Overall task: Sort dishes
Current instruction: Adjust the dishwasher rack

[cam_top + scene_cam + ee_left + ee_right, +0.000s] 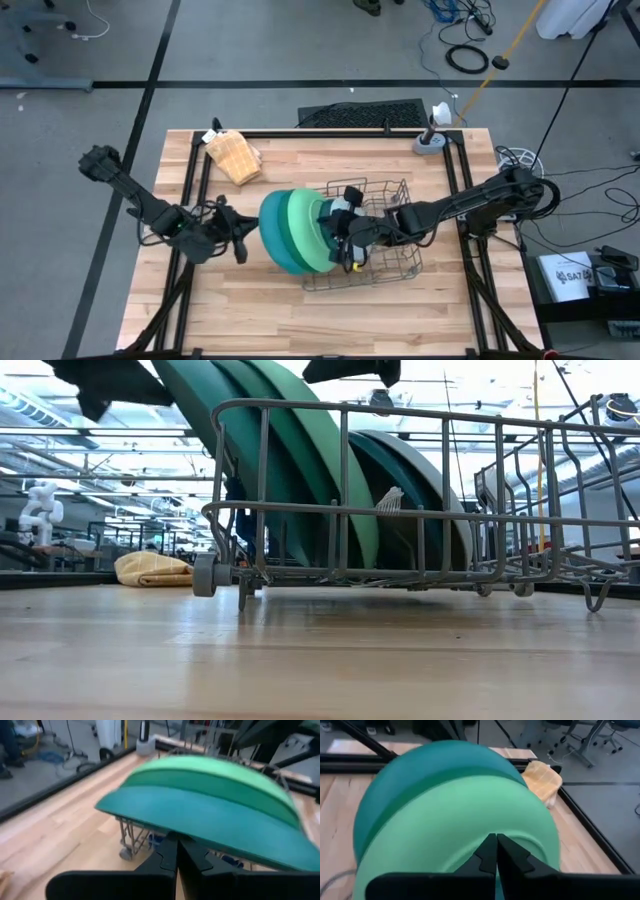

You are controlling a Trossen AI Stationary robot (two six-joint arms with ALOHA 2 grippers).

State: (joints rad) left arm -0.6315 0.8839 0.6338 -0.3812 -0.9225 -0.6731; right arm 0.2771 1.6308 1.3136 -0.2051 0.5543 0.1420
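Several plates stand on edge, leaning together, at the left end of the grey wire rack [375, 235]: a teal plate [268, 225] outermost, then a green one [290, 232] and a light green one [312, 238]. In the low view they lean toward the table's left [320, 450]. My left gripper [240, 243] is shut just left of the teal plate [200, 820]. My right gripper [345, 238] is shut above the rack, pointing at the light green plate's face [470, 820]. My left gripper points its shut fingertips [172, 845] level from the table's left at the teal plate's upper part; I cannot tell whether they touch. My right gripper points its shut fingertips [492, 842] level from the table's right at the light green plate's face [492, 827]; touching or not, I cannot tell.
A tan waffle-textured lump [235, 155] lies at the table's far left. A grey round stand [430, 143] sits at the far right edge. A black frame [190, 180] runs along the table's sides. Bare wood lies along the near edge.
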